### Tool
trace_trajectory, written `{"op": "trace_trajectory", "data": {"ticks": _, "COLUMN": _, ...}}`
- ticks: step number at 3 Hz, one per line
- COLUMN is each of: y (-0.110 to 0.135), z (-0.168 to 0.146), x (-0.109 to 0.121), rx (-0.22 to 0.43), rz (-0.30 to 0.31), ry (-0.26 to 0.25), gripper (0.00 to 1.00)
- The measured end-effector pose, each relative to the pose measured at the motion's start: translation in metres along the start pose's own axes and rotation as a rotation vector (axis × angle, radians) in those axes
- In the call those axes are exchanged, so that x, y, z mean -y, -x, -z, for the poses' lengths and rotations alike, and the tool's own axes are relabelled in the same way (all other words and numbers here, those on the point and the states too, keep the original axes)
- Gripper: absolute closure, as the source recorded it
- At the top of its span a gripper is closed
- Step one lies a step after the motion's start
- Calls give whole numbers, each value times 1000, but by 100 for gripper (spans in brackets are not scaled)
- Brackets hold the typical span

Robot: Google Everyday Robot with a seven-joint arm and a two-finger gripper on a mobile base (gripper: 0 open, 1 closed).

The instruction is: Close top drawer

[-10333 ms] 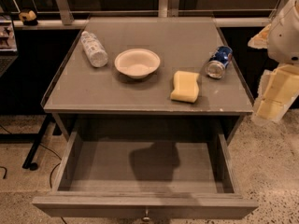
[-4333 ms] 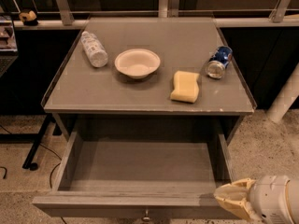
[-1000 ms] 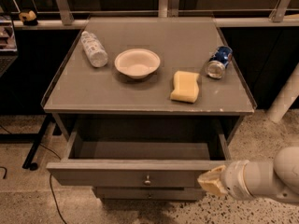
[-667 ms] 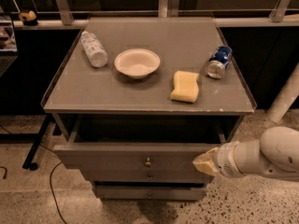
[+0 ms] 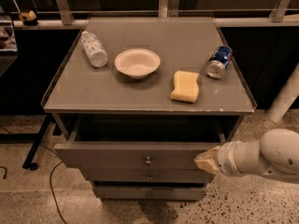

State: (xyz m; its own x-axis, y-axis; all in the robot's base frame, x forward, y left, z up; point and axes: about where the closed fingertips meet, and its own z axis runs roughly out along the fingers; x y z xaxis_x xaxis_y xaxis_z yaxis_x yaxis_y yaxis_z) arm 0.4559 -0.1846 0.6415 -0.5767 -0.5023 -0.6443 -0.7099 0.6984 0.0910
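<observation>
At the right end of the drawer front, the gripper is resting its pale tip against the top drawer, with no gap showing between them. It is shut, and nothing is showing in its grasp. It seems to be working as a blunt pusher rather than a clamp, which suits a flat panel that only needs shoving inward. The arm is reaching in low from the right, roughly level with the panel, so the force is likely running along the drawer's slide.

The contact point is sitting well to the right of the knob at the panel's centre. An off-centre push could be twisting the drawer on its runners, so it may bind.

The top drawer is standing partly out from the cabinet, with a dark gap showing behind its front, under the surface. By my reading the closing is well along but not finished. Just below, the lower drawers are sitting further back.

On the surface above, a sponge, a can lying on its side, a bowl and a bottle are lying apart from one another. A hard final bump could be enough to roll the can.
</observation>
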Motion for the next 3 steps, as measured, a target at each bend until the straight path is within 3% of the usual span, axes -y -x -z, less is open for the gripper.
{"op": "trace_trajectory", "data": {"ticks": 1, "y": 5, "z": -4, "x": 21, "rx": 15, "rz": -18, "ry": -53, "gripper": 100}}
{"op": "trace_trajectory", "data": {"ticks": 3, "y": 14, "z": -8, "x": 43, "rx": 38, "rz": -35, "ry": -94, "gripper": 100}}
